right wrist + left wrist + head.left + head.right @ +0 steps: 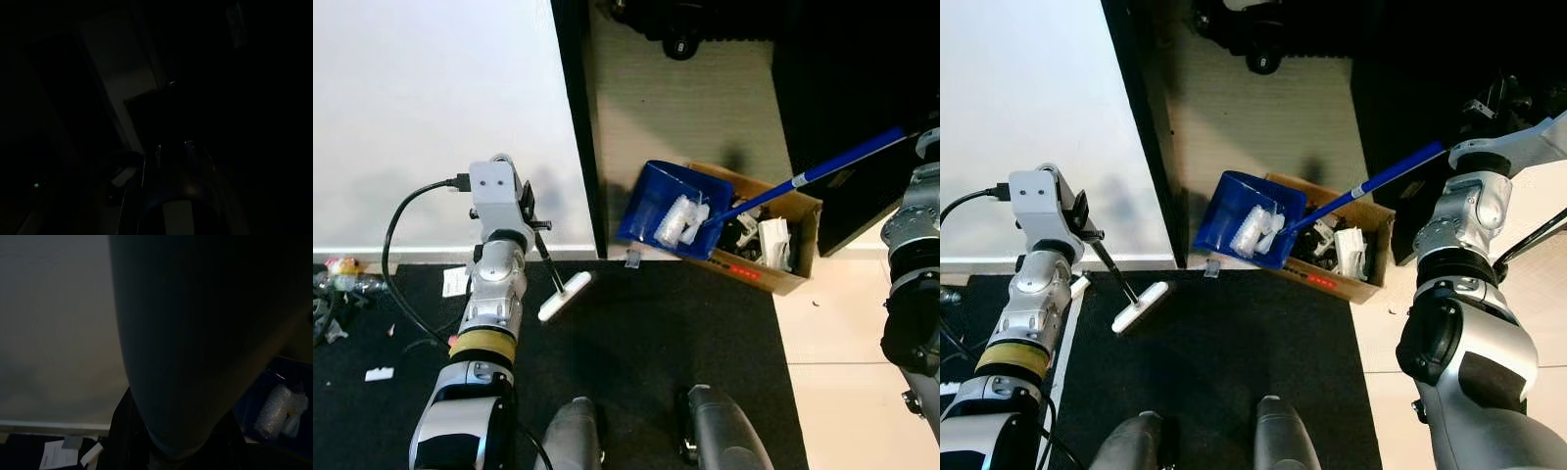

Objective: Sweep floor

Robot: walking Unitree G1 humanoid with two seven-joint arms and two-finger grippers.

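Black mat (636, 343) before white wall. Blue dustpan (661, 201) tipped over cardboard box (793, 240) to shed plastic scraps (680, 220); small brush (564, 296) hung from left claw (530, 217), parked aside. Claw closure on either side: closed on a handle.

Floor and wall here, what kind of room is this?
Probably a room in a home or office: a white wall, a black mat, a cardboard box used for rubbish, scraps of litter.
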